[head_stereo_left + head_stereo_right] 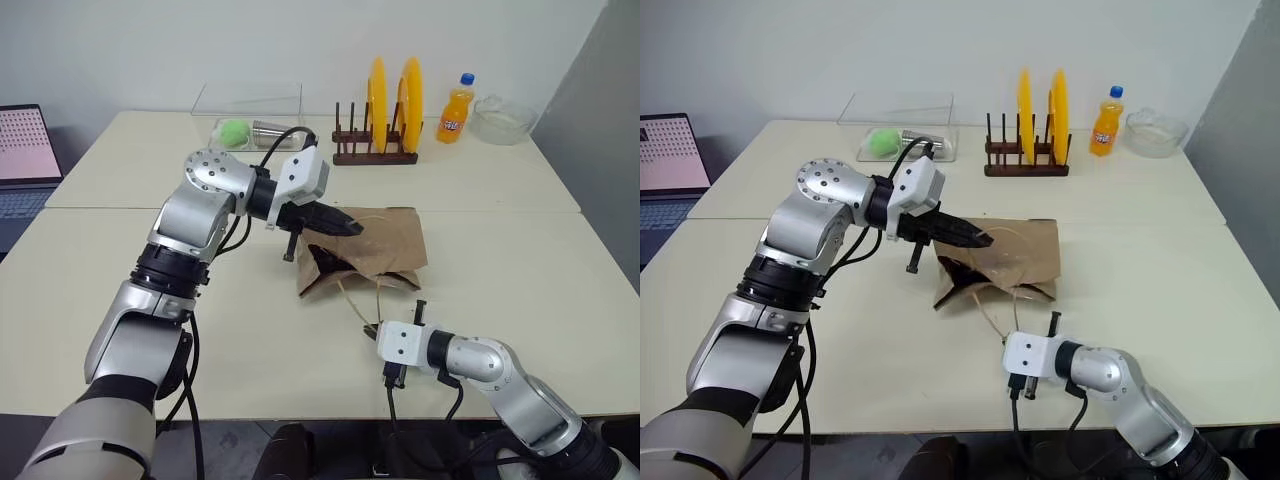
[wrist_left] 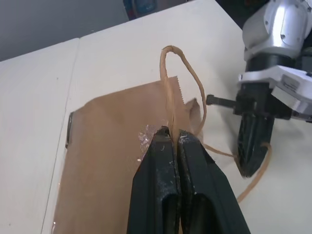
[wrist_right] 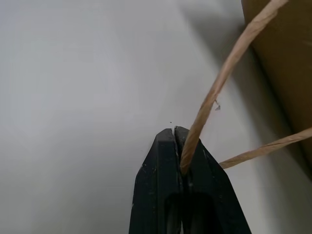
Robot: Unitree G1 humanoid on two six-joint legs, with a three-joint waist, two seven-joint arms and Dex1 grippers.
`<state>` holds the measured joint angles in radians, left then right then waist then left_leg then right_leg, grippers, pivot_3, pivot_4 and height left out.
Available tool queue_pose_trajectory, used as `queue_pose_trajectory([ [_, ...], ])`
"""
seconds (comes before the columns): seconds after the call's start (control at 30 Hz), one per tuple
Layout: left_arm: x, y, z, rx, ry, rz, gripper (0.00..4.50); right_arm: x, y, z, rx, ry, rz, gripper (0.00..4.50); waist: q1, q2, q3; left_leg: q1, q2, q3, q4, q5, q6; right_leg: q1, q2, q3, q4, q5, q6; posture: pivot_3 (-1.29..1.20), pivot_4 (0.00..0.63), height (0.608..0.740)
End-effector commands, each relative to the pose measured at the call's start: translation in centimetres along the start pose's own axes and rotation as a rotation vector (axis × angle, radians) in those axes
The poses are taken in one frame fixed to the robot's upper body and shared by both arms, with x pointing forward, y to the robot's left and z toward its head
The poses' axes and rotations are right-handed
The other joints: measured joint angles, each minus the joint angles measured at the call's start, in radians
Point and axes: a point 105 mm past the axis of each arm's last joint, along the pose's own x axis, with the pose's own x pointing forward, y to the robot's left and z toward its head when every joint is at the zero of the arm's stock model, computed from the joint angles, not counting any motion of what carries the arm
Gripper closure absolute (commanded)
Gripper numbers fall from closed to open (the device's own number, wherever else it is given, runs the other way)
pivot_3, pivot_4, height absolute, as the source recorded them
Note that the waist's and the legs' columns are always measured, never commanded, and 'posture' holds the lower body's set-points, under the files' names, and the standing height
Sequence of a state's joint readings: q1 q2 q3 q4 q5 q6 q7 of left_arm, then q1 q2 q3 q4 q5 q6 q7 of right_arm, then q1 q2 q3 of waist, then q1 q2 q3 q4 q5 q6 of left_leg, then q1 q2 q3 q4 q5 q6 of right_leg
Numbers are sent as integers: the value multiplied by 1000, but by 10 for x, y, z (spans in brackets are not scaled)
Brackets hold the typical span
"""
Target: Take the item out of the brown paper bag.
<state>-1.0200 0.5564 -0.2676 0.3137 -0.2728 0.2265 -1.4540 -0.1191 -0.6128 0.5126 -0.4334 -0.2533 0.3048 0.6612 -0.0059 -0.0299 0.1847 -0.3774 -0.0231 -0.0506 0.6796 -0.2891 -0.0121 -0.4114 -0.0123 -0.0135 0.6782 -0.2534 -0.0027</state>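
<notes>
Left eye view, item one: brown paper bag, lying flat and creased on the pale worktop, its mouth toward my side and gaping dark at the near left corner. Item two, the bottle: I cannot make it out for certain; a dark shape shows in that opening, so I judge it is inside the bag. Item three: two cord handles, one rising in a loop above the bag's serrated edge, the other trailing off the mouth toward me. Item four: left hand, fingers pressed together on the upper handle at the bag's edge, holding it above the worktop. Item five: right hand, just short of the bag, pinched on the trailing cord. Progress, as I judge it: both handles secured, mouth barely parted, extraction not begun. Background stock: plate rack, orange soda bottle, glass bowl, clear tray, laptop.
</notes>
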Motion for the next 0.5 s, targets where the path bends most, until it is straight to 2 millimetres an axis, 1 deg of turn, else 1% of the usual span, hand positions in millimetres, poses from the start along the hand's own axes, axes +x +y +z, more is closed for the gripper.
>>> queue_pose_trajectory([
  [0.03,-13,15,22,65,-49,80,4500,2,29,-16,57,72,118,4475,0,0,0,0,0,0,0,0,0,0,0,0,0,0,0,0,150,740],
  [0.2,-18,32,32,73,-69,145,4500,1,31,-15,60,74,122,4475,1,0,0,0,0,0,0,0,0,0,0,0,0,0,0,0,150,740],
  [0.33,-22,43,36,91,-67,186,4500,1,33,-15,62,78,126,4475,1,0,-2,0,0,0,0,0,0,0,0,0,0,0,0,0,150,740],
  [0.5,-25,50,39,101,-75,205,4500,0,32,-14,57,80,127,4475,0,0,-2,2,0,0,0,0,0,2,0,0,0,0,0,0,150,740],
])
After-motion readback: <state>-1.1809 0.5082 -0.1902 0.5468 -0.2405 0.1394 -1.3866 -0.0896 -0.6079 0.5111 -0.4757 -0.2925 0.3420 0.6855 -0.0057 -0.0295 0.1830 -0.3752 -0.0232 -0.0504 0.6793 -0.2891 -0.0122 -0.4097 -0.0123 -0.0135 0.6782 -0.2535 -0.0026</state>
